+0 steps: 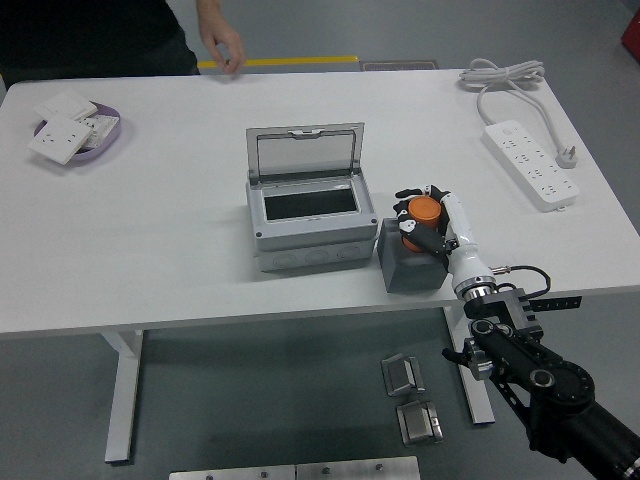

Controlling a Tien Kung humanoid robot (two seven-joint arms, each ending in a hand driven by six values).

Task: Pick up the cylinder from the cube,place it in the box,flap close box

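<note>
With the right hand (428,222) clamped around the orange cylinder (422,210) atop the grey cube (405,268), pickup seems underway; next, lift it left into the open box (307,212).

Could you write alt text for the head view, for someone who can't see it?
The robot's right hand grips an orange cylinder on a grey cube, beside an open grey box on a white table. A person's hand hangs at the far edge; a power strip lies far right.
</note>
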